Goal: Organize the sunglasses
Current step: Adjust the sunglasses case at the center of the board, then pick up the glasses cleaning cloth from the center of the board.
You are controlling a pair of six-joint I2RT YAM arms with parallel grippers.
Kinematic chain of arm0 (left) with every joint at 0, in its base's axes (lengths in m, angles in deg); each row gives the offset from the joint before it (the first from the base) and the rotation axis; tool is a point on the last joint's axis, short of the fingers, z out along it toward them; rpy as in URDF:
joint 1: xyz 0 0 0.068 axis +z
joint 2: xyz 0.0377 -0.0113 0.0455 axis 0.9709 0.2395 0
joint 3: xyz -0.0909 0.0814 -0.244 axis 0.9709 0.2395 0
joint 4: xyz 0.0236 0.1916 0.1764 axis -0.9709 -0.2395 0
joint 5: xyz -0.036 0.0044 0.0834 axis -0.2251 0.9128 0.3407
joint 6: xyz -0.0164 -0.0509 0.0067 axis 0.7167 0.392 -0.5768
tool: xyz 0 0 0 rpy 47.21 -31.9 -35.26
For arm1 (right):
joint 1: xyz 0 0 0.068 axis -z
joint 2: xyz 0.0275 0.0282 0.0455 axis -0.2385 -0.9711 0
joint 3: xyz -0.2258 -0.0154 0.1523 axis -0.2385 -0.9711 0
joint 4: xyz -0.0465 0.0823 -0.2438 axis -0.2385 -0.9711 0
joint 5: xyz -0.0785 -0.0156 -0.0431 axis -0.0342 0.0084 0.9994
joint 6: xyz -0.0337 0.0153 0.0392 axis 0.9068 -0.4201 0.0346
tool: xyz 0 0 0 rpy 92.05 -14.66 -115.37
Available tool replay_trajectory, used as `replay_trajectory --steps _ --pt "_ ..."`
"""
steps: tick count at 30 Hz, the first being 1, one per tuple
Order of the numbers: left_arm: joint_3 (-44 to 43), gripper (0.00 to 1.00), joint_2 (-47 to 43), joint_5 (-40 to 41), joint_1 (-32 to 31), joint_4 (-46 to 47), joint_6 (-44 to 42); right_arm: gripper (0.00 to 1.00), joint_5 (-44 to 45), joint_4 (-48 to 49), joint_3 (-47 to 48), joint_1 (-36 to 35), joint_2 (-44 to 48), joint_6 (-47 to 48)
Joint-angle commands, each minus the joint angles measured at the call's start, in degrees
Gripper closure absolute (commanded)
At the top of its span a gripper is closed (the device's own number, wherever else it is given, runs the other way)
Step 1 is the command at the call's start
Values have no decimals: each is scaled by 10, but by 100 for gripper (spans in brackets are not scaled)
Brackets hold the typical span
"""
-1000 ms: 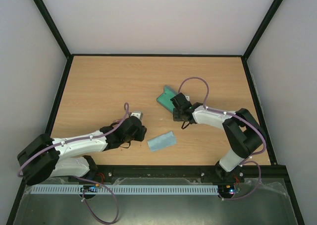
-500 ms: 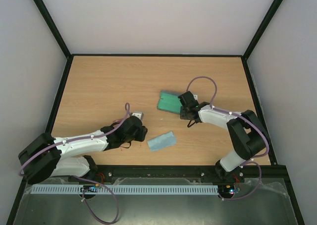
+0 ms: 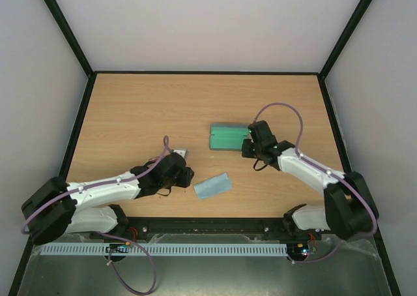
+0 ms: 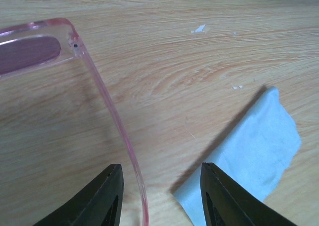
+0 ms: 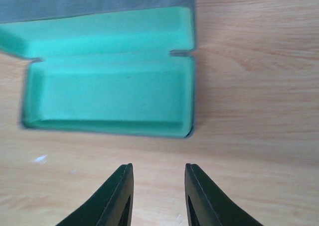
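- 1 pair of sunglasses: on the table at the left gripper, just left of the cloth. Mostly hidden under the gripper in the top view.
- Left gripper: fingers spread, one pink temple arm runs between them, nearer the left finger. No pinch visible.
- 1 case: lying open, green lining up, mid-table, well apart from the glasses.
- Right gripper: fingers apart, nothing between them, just near side of the case and not touching it.
- 1 light blue cloth, flat, between the two grippers.
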Motion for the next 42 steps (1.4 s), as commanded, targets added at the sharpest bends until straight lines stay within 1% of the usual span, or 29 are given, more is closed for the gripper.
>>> replay_trajectory --steps 1,2,5,8,13,20,23,30,34,42 --pt "-13 54 -48 -41 -6 -52 27 71 -78 -38 -41 -28 77 -9" --pt "-11 54 -54 -45 -13 -58 34 71 -87 -45 -47 -39 82 -10" --pt "-7 59 -62 -32 -38 -82 54 74 -103 -62 -61 -80 81 -13" --pt "13 67 -80 -24 -51 -82 74 75 -118 -58 -72 -112 66 -20" --pt "29 67 -96 -15 -73 -68 99 75 -69 -67 -61 -176 29 -44" --pt "32 67 -76 -7 -96 -54 109 76 -19 -79 -34 -233 -34 -64" --pt "35 67 -83 -3 -96 -56 110 77 5 -88 -26 -244 -46 -74" --pt "39 67 -101 4 -97 -68 110 80 28 -96 -21 -247 -54 -80" --pt "42 67 -108 6 -97 -71 111 79 33 -96 -17 -247 -50 -81" --pt "43 67 -111 4 -96 -70 112 79 19 -90 -18 -247 -72 -77"
